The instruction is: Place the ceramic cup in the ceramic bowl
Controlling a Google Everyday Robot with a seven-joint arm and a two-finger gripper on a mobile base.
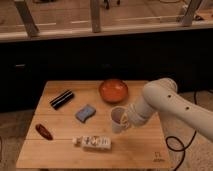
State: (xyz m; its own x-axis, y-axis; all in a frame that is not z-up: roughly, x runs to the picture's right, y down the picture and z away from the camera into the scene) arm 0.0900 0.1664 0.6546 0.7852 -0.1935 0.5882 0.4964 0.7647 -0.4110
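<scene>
The ceramic cup (117, 120) is an off-white mug, right of the table's middle. It looks slightly tilted, and whether it rests on the wood or is lifted I cannot tell. My gripper (127, 120) is at the cup's right side and rim, at the end of the white arm (160, 100) that reaches in from the right. The ceramic bowl (113, 90), orange-red and shallow, sits on the table just behind the cup, a short gap away, and looks empty.
On the wooden table (60, 152) lie a black oblong object (62, 99) at back left, a blue sponge (86, 113), a dark red object (44, 131) at front left and a white bottle (93, 142) in front of the cup. A dark cabinet wall stands behind.
</scene>
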